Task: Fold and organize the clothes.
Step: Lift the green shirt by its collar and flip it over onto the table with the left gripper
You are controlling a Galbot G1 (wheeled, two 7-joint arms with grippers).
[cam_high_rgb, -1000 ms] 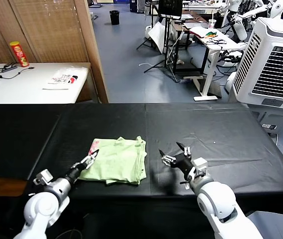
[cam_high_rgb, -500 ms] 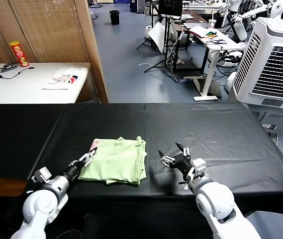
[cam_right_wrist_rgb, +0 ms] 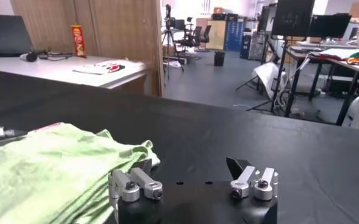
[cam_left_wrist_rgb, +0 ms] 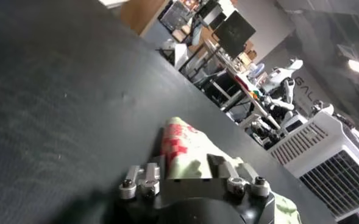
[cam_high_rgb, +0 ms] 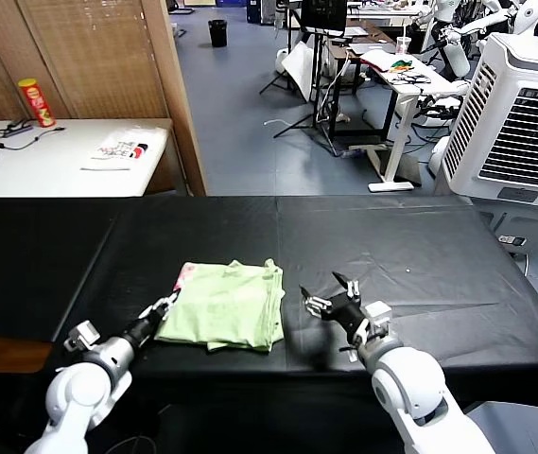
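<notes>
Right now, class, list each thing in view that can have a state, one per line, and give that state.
Shirt: folded into a rough rectangle, lying flat on the black table.
Left claw: closing on the shirt's near-left edge.
Right claw: open, empty, just beside the shirt's right edge, not touching it.
White packaged item: lying flat on the white side table.

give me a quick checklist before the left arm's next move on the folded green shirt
1. Left gripper at the near-left edge of the pale green folded cotton shirt: ok.
2. Cloth pinched between its fingers: cannot tell.
3. Shirt lying flat in a compact fold on the black table cover: ok.
4. Right gripper open, beside the shirt and not touching it: ok.
5. Red-pink print corner showing at the left gripper: ok.
</notes>
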